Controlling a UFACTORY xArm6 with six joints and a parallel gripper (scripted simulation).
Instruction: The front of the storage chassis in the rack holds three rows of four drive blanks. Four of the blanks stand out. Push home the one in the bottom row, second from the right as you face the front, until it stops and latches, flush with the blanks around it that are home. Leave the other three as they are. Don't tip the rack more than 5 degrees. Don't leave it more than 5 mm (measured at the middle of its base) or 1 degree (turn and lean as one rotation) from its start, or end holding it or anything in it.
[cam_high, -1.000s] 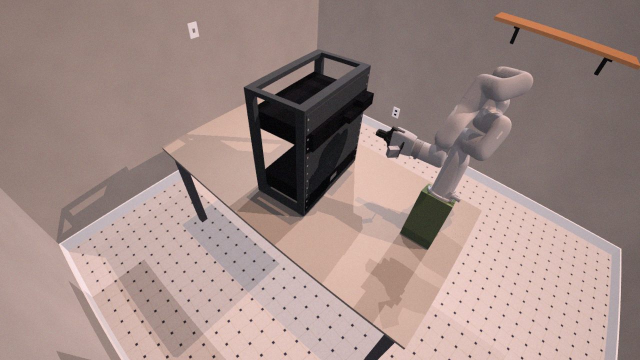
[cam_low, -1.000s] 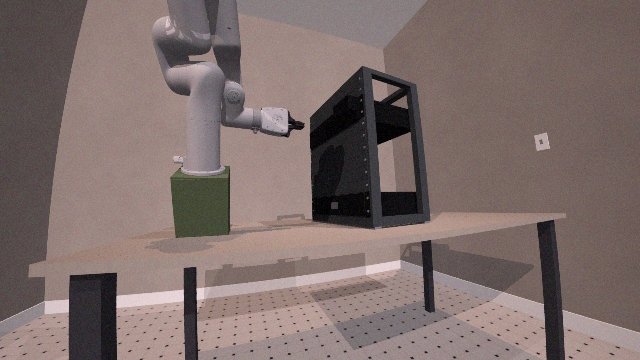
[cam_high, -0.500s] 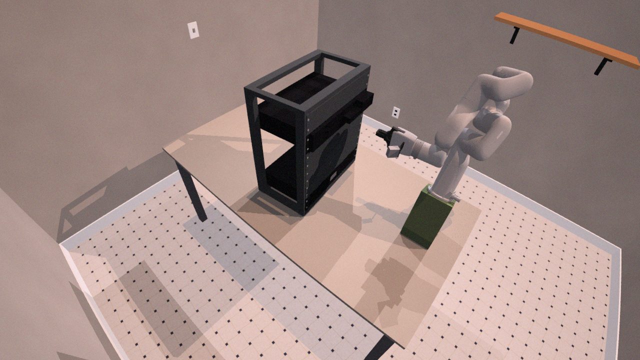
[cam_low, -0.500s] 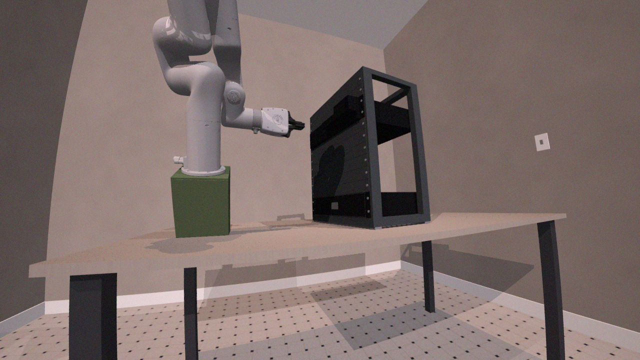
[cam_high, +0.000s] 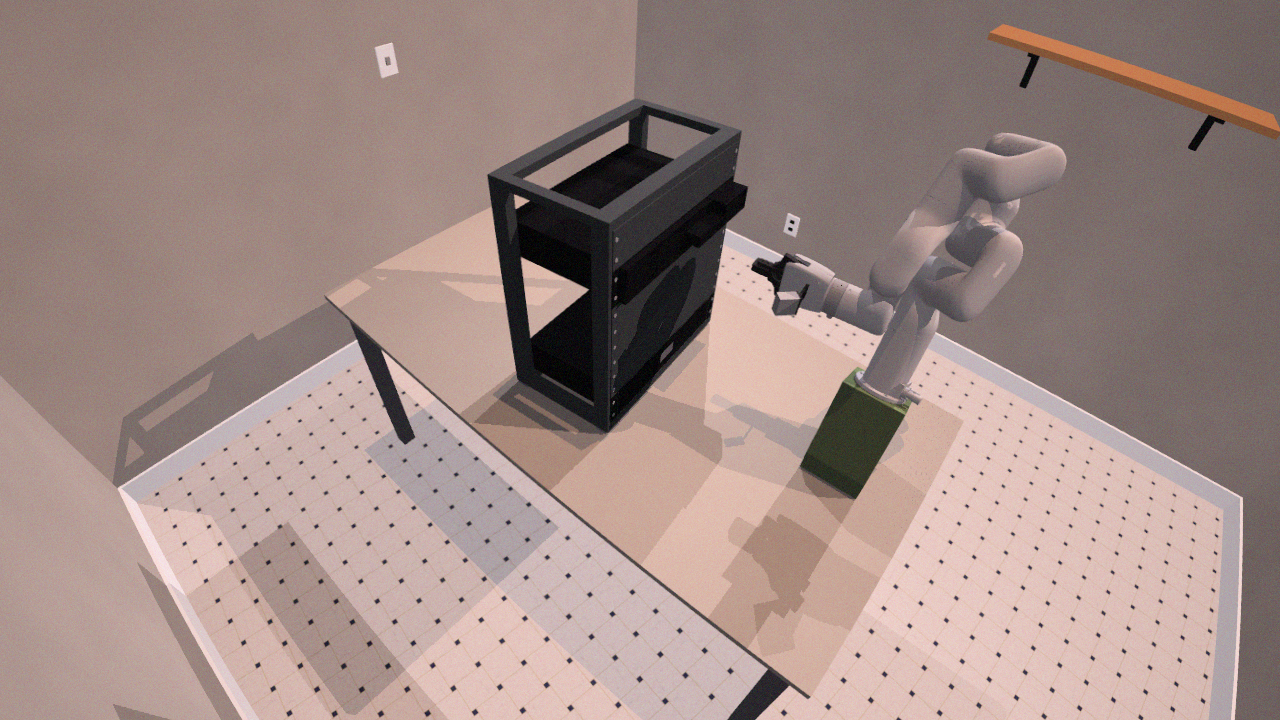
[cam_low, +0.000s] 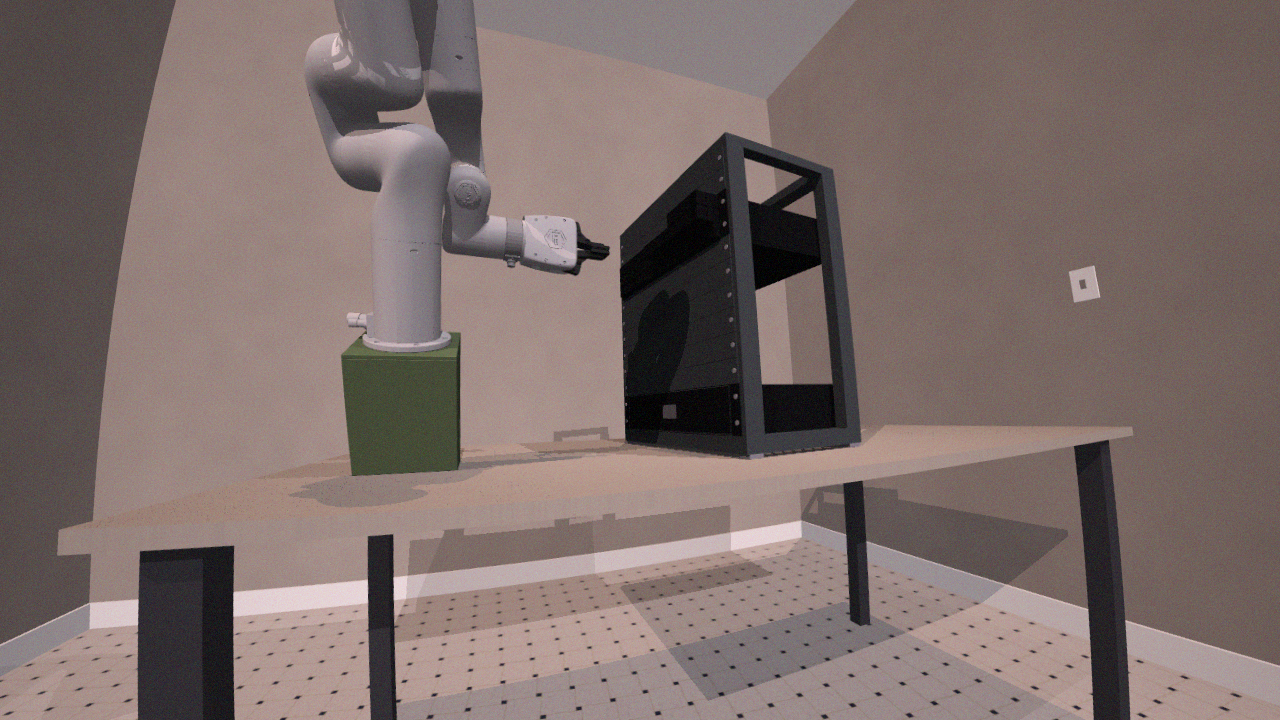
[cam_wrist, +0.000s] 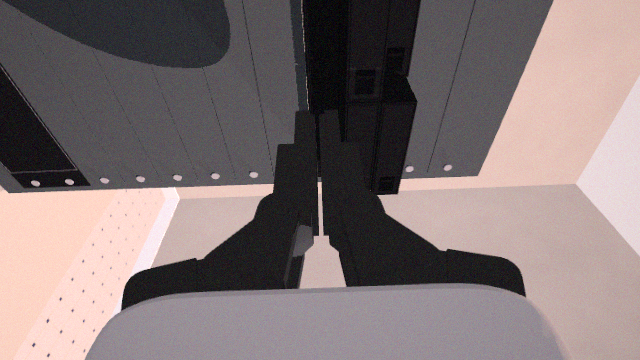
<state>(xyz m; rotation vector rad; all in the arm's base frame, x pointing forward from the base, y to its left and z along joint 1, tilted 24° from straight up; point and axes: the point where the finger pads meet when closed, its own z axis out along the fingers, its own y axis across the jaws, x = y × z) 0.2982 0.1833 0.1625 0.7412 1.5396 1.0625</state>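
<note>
The black rack (cam_high: 601, 295) (cam_low: 742, 295) stands upright on the table. Its grey front panels (cam_wrist: 150, 125) fill much of the upper half of the wrist view. The storage chassis (cam_high: 673, 240) (cam_low: 666, 243) (cam_wrist: 327, 55) sits near the top of the rack as a dark band. Some of its drive blanks stand out of the front; one (cam_high: 735, 198) juts at the far end, and one (cam_wrist: 395, 135) shows just right of my fingers in the wrist view. I cannot tell the rows apart. My gripper (cam_high: 759, 265) (cam_low: 604, 251) (cam_wrist: 317, 138) is shut and empty. It points at the chassis front, a short gap away.
The arm stands on a green pedestal (cam_high: 850, 438) (cam_low: 402, 402) on the table (cam_high: 626, 501) (cam_low: 537, 488). A second black unit (cam_low: 680, 411) sits at the rack's bottom. An orange wall shelf (cam_high: 1127, 76) hangs behind the arm.
</note>
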